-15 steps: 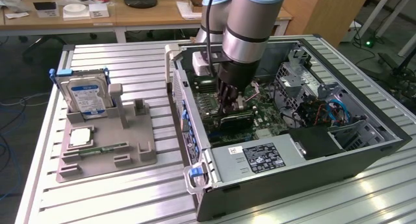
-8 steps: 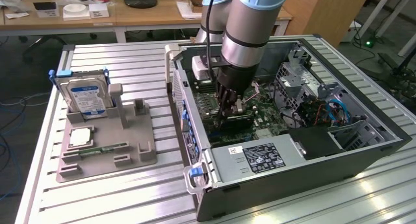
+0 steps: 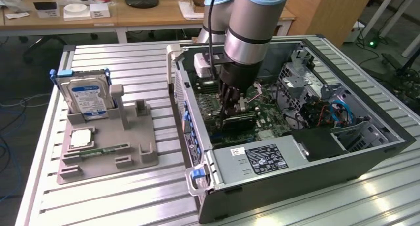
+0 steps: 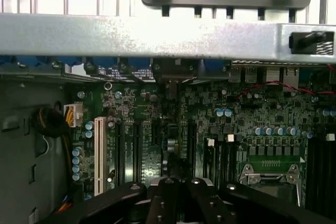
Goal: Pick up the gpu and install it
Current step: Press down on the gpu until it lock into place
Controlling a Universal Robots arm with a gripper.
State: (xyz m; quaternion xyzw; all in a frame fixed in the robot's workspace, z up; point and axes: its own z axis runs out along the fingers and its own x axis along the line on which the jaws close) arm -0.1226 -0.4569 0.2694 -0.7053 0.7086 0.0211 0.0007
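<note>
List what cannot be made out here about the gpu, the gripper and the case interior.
- Whether the gpu is fully seated: in the exterior view the gripper covers its top, and its lower edge is too small.
- The gpu's cooler and bracket: in the wrist view it appears edge-on.
- Motherboard beneath the arm: hidden in the exterior view.

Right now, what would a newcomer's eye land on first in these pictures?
The grey robot arm plunging into the open computer case, its pincer down at the green motherboard over the gpu. On the exterior view's left, a grey holder props a blue-labelled hard drive upright.
</note>
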